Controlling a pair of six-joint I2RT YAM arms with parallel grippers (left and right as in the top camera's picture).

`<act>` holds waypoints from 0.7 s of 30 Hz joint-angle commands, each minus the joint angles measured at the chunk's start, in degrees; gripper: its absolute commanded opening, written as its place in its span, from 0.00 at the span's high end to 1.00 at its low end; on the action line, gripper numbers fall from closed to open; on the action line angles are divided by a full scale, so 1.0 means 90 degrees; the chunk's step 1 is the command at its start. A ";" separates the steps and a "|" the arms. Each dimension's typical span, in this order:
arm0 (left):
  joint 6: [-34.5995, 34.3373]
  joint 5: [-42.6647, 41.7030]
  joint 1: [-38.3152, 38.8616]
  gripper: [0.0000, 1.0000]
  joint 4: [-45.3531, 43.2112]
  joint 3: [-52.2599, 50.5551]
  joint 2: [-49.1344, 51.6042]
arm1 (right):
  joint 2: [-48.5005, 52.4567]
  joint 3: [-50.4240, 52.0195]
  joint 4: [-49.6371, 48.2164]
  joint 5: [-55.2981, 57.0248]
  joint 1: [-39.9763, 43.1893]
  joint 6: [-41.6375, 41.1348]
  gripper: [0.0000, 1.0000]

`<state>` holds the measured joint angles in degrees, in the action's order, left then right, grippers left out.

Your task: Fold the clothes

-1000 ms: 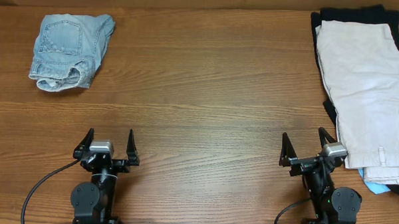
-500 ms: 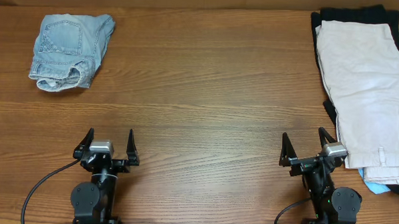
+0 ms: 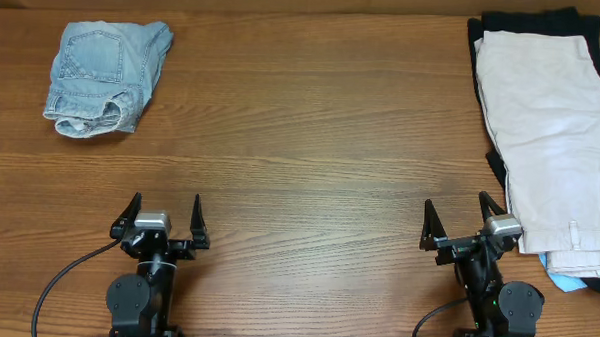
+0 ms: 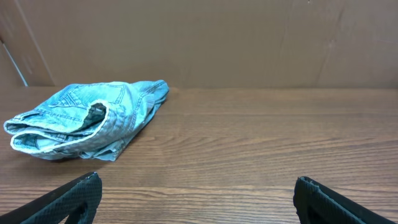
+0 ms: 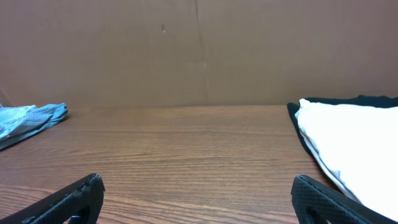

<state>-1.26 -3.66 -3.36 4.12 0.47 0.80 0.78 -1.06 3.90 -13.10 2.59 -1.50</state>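
Cream-beige shorts [image 3: 546,137] lie flat at the right edge on top of a black garment [image 3: 530,21]; the right wrist view shows both, the shorts [image 5: 354,143] and the black garment [image 5: 348,101]. Folded light-blue denim shorts [image 3: 103,74] sit at the far left, and they also fill the left of the left wrist view [image 4: 87,121]. My left gripper [image 3: 165,206] rests open near the front edge, far from the denim. My right gripper [image 3: 457,212] stands open just left of the cream shorts' waistband. Nothing is between either pair of fingers.
A bit of light-blue fabric [image 3: 566,283] peeks from under the cream shorts at the front right. A brown cardboard wall [image 5: 199,50] closes the back of the wooden table [image 3: 311,139]. A black cable [image 3: 61,280] runs from the left gripper.
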 commanded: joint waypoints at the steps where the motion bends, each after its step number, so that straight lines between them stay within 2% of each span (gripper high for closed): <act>1: 0.0049 -0.0046 0.0041 0.00 0.0000 -0.0022 -0.0012 | -0.0056 0.0068 -0.0053 0.0036 -0.0002 -0.0024 0.00; 5: -0.0058 -0.0049 0.0041 0.00 -0.0049 0.0039 -0.0012 | -0.0056 0.0063 -0.0257 0.0007 -0.0002 -0.0027 0.00; 10: -0.0053 -0.0024 0.0041 0.00 -0.0017 0.0617 0.0073 | -0.0056 -0.0175 -0.1197 -0.0007 0.0000 -0.0197 0.00; 16: -0.0053 -0.0051 0.0041 0.00 0.0350 0.1613 0.0986 | 0.0051 -0.1090 -0.0733 -0.0010 0.0000 -0.0189 0.00; 21: -0.0051 -0.0206 0.0041 0.00 0.0466 0.2805 0.2467 | 0.0602 -0.2130 -0.0017 -0.0007 0.0000 -0.0160 0.00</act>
<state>-1.32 -3.90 -3.36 7.75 18.44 15.64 3.18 -14.00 1.89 -13.26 2.59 -2.81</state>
